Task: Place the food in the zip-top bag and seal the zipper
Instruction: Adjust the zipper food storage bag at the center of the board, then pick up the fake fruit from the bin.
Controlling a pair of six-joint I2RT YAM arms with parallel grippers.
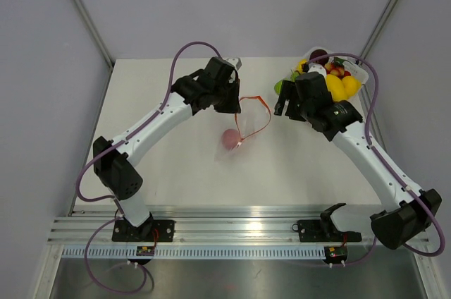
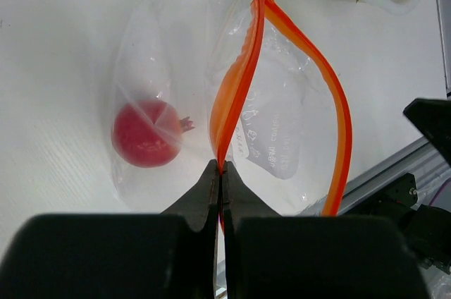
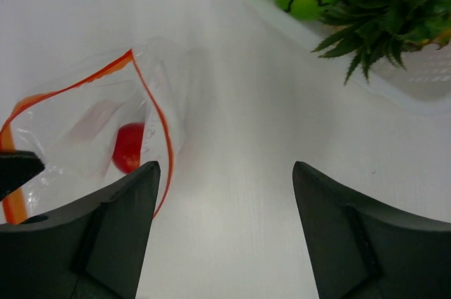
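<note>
You're in a robot lab cell, not a home. A plain white table point(image 1: 176, 172) sits between grey panel walls point(image 1: 246, 3) on metal struts point(image 1: 83, 11). An aluminium rail point(image 1: 239, 232) along the near edge carries both arm bases point(image 1: 141, 230), and purple cables point(image 1: 169, 80) loop loose.

faint print on zip-top bag point(image 2: 276, 145), unreadable, no legible txt

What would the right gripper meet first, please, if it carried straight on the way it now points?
The open right gripper would likely reach bare table first, between the zip-top bag and the white tray; depth is unclear.
</note>
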